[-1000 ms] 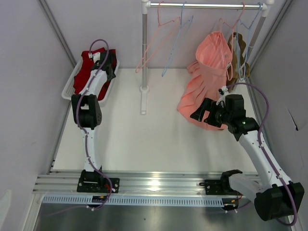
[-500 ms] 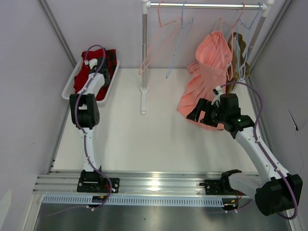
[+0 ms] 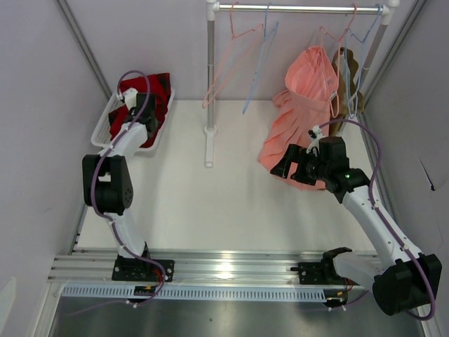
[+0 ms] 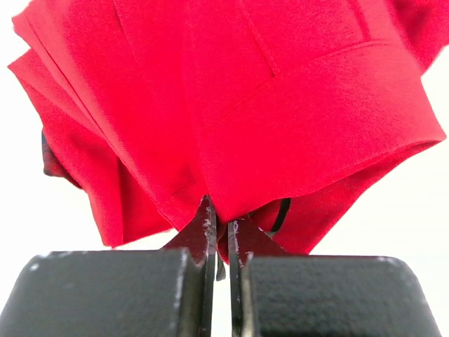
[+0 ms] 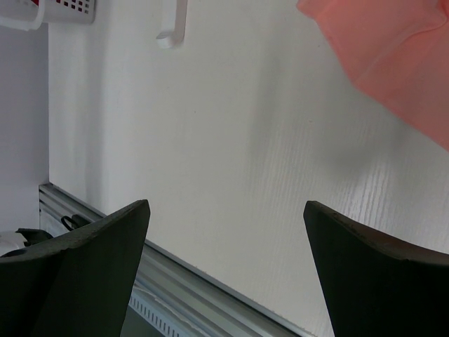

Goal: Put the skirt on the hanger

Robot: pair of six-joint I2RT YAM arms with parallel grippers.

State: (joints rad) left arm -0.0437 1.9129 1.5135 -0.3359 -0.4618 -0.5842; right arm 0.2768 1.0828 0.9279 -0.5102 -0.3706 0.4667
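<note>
At the far left, the white basket (image 3: 104, 126) holds the skirt (image 3: 150, 91), and the left tool (image 4: 221, 226) reaches into it. Its jaws are pinched almost shut on a fold of the deep-red cloth, with only a thin gathered edge between the tips. The rest of the skirt bunches loosely beyond the tips. A sliver of darker fabric shows at the left of the wrist view; what it belongs to I cannot tell.

The step in hand looks like the lift out of the basket. The grip is narrow, so a slow, straight rise suits it best, letting the cloth unfold under its own weight without snagging the basket rim or dragging another garment along. Whether the pinch sits on the waistband is not clear. If it does not, the skirt will likely hang unevenly and need a second hold.

Further right, at the far edge, the pink hangers (image 3: 223, 70) and the light-blue hanger (image 3: 257, 69) hang from the rail (image 3: 302, 8), well apart from the basket. Carrying the skirt over the bare worktop (image 3: 210, 203) towards the middle would bring it within reach of both arms.

On the right, the salmon-pink pleated skirt (image 3: 302, 119) hangs from the rail. Just near of it, the right tool (image 5: 226, 205) hovers over the worktop with its jaws spread wide and nothing in them. It seems well placed to steady the hanger or take the other side of the waist.
</note>
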